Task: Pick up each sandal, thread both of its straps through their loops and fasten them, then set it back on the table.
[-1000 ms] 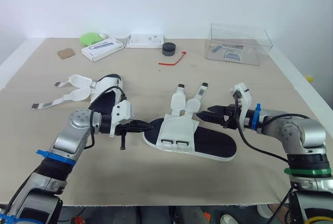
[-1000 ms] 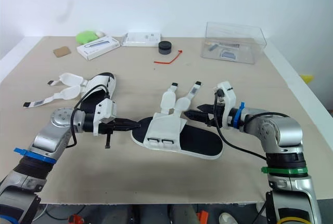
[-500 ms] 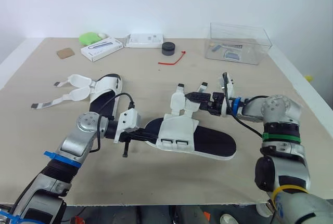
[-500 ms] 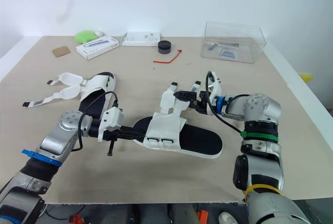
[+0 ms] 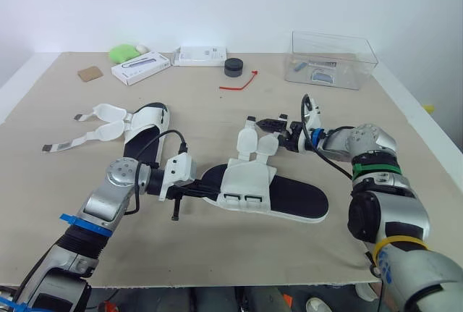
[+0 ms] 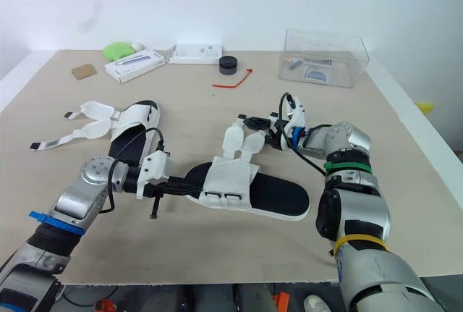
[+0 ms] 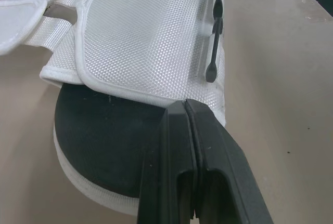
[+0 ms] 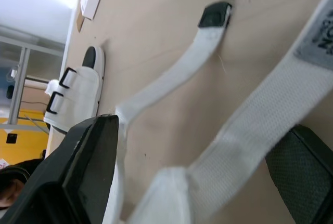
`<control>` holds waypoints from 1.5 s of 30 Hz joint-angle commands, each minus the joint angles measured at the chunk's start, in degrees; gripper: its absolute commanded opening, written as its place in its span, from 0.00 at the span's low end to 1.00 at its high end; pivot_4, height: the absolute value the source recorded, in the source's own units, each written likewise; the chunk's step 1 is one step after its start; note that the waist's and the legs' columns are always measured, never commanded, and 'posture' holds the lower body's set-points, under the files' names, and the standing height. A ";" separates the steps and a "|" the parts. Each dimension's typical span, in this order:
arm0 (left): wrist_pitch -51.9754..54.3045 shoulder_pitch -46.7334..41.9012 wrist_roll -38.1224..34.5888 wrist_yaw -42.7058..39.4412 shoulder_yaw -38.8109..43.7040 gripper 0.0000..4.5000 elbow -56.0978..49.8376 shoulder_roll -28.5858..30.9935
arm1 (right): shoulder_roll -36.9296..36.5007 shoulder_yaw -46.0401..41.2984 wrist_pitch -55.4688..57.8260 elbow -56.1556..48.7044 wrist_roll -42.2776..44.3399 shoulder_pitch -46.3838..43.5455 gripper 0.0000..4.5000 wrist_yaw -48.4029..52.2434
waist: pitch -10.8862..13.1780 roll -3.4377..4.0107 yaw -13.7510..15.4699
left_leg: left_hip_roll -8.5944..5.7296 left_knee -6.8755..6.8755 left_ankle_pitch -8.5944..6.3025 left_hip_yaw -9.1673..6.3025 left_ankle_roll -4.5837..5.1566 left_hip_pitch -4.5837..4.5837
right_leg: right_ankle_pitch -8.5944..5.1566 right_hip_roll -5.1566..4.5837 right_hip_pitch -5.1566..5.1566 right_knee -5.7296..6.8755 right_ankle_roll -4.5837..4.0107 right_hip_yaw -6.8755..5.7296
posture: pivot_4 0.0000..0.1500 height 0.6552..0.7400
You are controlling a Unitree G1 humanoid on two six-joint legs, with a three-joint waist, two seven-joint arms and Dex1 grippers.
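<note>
Beige rectangular table (image 5: 217, 247) carrying two white mesh sandals with black soles. The nearer sandal (image 5: 289, 200) lies flat at mid-table towards the front edge, its two white woven straps (image 5: 248, 138) unfastened and pointing at the far edge. The second sandal (image 5: 148, 120) rests nearer the left edge, straps likewise loose. Left gripper (image 5: 207, 190): fingers pressed together, tips on the nearer sandal's black footbed (see left wrist view). Right gripper (image 5: 275, 124): fingers spread, one strap (image 8: 250, 130) lying between them.

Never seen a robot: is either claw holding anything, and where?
Nothing is held. Left claw shut at the end of the black-soled white sandal; right claw open around its white strap.
</note>
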 commanded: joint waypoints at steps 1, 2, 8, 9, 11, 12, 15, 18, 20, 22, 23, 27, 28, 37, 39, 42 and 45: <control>0.00 -0.12 -0.25 0.37 0.90 0.00 -1.67 0.22 | -0.69 0.79 -2.85 0.96 -1.66 -2.54 0.67 3.18 | 0.00 0.00 0.00 | 0.00 0.00 0.00 0.00 0.00 -0.01 | 0.00 0.00 0.00 -0.01 0.00 0.00 | 1.00 1.00; -0.03 -0.13 -0.24 0.40 0.88 0.00 -1.64 0.23 | -0.69 0.90 -3.31 1.34 -2.11 -2.72 0.56 3.82 | 0.00 0.00 0.00 | 0.00 0.00 0.00 -0.01 0.01 -0.02 | 0.00 -0.01 0.00 -0.01 0.00 -0.01 | 1.00 1.00; 0.72 0.18 -0.83 0.65 0.97 0.00 -2.01 0.30 | -1.49 11.34 -16.50 -9.36 -9.66 1.47 0.01 15.67 | 0.02 0.03 0.01 | -0.01 0.00 -0.01 -0.02 0.02 -0.04 | 0.00 -0.02 -0.02 -0.02 0.00 -0.01 | 1.00 1.00; 0.86 0.26 -0.92 0.67 0.98 0.00 -2.07 0.29 | -1.90 13.16 -19.63 -13.14 -10.76 3.19 0.01 17.72 | 0.02 0.03 0.01 | -0.01 0.00 -0.01 -0.02 0.02 -0.04 | 0.00 -0.02 -0.03 -0.01 0.01 -0.02 | 1.00 1.00; 1.00 0.21 -0.93 0.68 1.05 0.00 -2.05 0.26 | -2.78 15.33 -24.90 -20.26 -12.07 6.69 0.01 20.56 | 0.02 0.03 0.03 | 0.00 0.00 -0.02 -0.04 0.02 -0.05 | 0.00 -0.02 -0.04 -0.01 0.01 -0.05 | 1.00 1.00; 1.12 0.19 -0.97 0.73 1.12 0.00 -2.05 0.22 | -3.16 16.06 -27.89 -23.95 -12.55 8.64 0.01 21.80 | 0.02 0.03 0.05 | -0.01 0.00 -0.02 -0.05 0.02 -0.05 | 0.00 -0.03 -0.04 0.00 0.01 -0.06 | 1.00 1.00; 1.46 0.21 -1.19 0.98 1.41 0.00 -2.08 0.07 | -4.33 18.71 -41.57 -36.18 -16.29 16.08 0.01 23.08 | 0.02 0.03 0.11 | -0.01 0.00 -0.02 -0.06 0.02 -0.06 | 0.00 -0.05 -0.04 0.00 0.01 -0.09 | 1.00 1.00; 1.61 0.16 -1.38 1.05 1.60 0.00 -1.89 -0.03 | -5.86 21.90 -60.51 -43.36 -23.11 21.91 0.01 22.67 | 0.02 0.03 0.13 | -0.01 0.00 -0.02 -0.08 0.02 -0.06 | -0.01 -0.05 -0.04 0.00 0.01 -0.10 | 1.00 1.00; 1.67 0.12 -1.43 1.02 1.60 0.00 -1.80 -0.05 | -8.37 25.25 -77.31 -44.20 -29.40 24.55 0.01 23.41 | 0.02 0.03 0.11 | -0.02 0.00 -0.01 -0.06 0.01 -0.05 | -0.01 -0.05 -0.04 0.00 0.02 -0.13 | 1.00 1.00; 1.84 0.17 -1.56 0.91 1.51 0.00 -1.79 -0.16 | -12.86 29.79 -99.56 -41.59 -40.91 25.44 0.01 20.01 | 0.03 0.04 0.10 | -0.06 0.01 -0.01 0.01 0.01 -0.01 | -0.03 -0.06 -0.04 0.01 0.07 -0.15 | 1.00 1.00; 1.91 0.15 -1.59 0.86 1.46 0.00 -1.75 -0.23 | -14.36 31.27 -107.05 -39.97 -44.93 25.21 0.01 18.23 | 0.03 0.04 0.11 | -0.07 0.01 -0.01 0.01 0.00 0.02 | -0.03 -0.06 -0.03 0.01 0.08 -0.15 | 1.00 1.00; 2.02 -0.40 -1.49 0.81 1.05 0.00 -1.36 -0.98 | -18.48 34.11 -126.98 -32.29 -64.51 20.95 0.01 5.34 | 0.04 0.02 0.06 | -0.07 0.03 0.01 0.17 -0.03 0.12 | -0.05 -0.04 0.00 0.02 0.11 0.00 | 1.00 1.00; 2.01 -0.56 -1.44 0.80 0.98 0.00 -1.27 -1.16 | -18.91 34.38 -129.12 -30.99 -68.75 20.00 0.01 2.03 | 0.04 0.02 0.06 | -0.07 0.03 0.03 0.19 -0.06 0.14 | -0.05 -0.04 0.00 0.03 0.10 0.04 | 1.00 1.00; 1.94 -1.99 -1.24 0.27 1.14 0.00 0.43 -2.05 | -20.82 35.61 -131.21 -27.42 -90.38 13.53 0.01 -25.36 | 0.03 0.01 0.09 | -0.06 0.02 0.09 0.28 -0.16 0.27 | -0.04 0.01 0.01 0.12 0.00 0.32 | 1.00 1.00; 2.22 -2.43 -1.40 0.33 1.25 0.00 0.97 -2.31 | -20.96 36.66 -132.07 -24.50 -87.00 12.54 0.01 -25.03 | 0.04 0.01 0.07 | -0.05 0.01 0.08 0.36 -0.15 0.31 | -0.04 0.02 0.02 0.12 0.00 0.39 | 1.00 1.00; 2.51 -2.76 -1.49 0.16 1.17 0.00 1.47 -2.48 | -21.52 38.62 -134.85 -21.02 -79.87 11.39 0.01 -22.29 | 0.05 -0.02 0.04 | -0.06 -0.06 0.06 0.59 -0.11 0.49 | -0.04 0.04 0.09 0.12 0.01 0.59 | 1.00 1.00; 2.95 -2.90 -1.58 0.16 1.11 0.00 1.86 -2.66 | -22.37 40.20 -137.36 -20.82 -75.98 10.06 0.22 -20.54 | 0.05 -0.02 -0.02 | -0.05 -0.07 0.02 0.77 -0.04 0.56 | -0.01 0.05 0.09 0.12 0.06 0.78 | 1.00 1.00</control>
